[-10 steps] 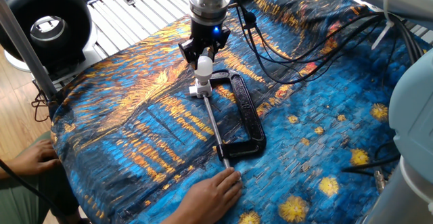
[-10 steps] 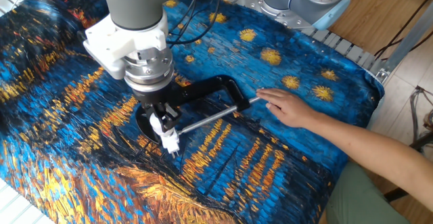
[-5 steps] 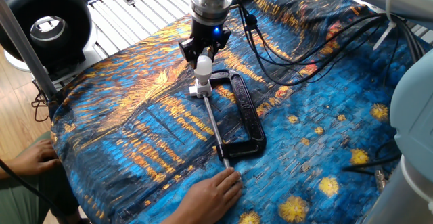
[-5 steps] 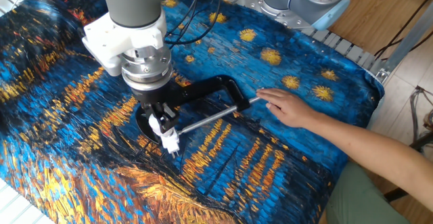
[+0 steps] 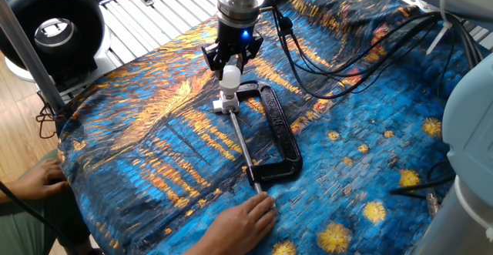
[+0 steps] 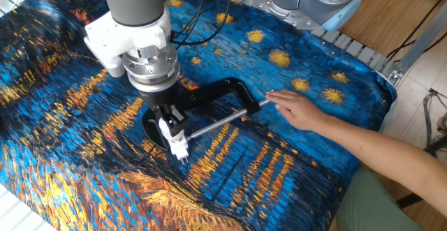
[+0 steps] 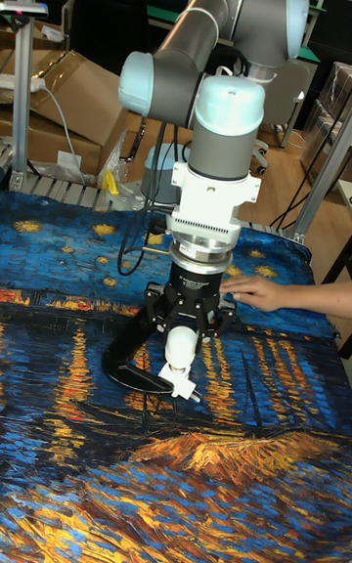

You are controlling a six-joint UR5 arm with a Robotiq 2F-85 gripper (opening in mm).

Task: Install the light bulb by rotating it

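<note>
The end effector [image 5: 231,64] points straight down, its black fingers closed around the top of the light bulb [image 5: 230,75] — the bulb sits upright in a white socket [image 5: 226,101] at the far end of a black C-clamp [image 5: 279,135]. A person's hand [image 5: 245,219] rests by the clamp's near end on the cloth-covered desk [image 5: 154,124].

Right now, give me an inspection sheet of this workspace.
Surface: table under a painted blue and orange cloth.
Job's things: light bulb seated upright on white socket base.
Clutter: black C-clamp lying flat, holding the base.
Gripper: gripper around the bulb, shut on it.
Cables: black cables trailing over the cloth.
Surroundings: a person's hand at the clamp's screw end; a black fan beyond the table.
</note>
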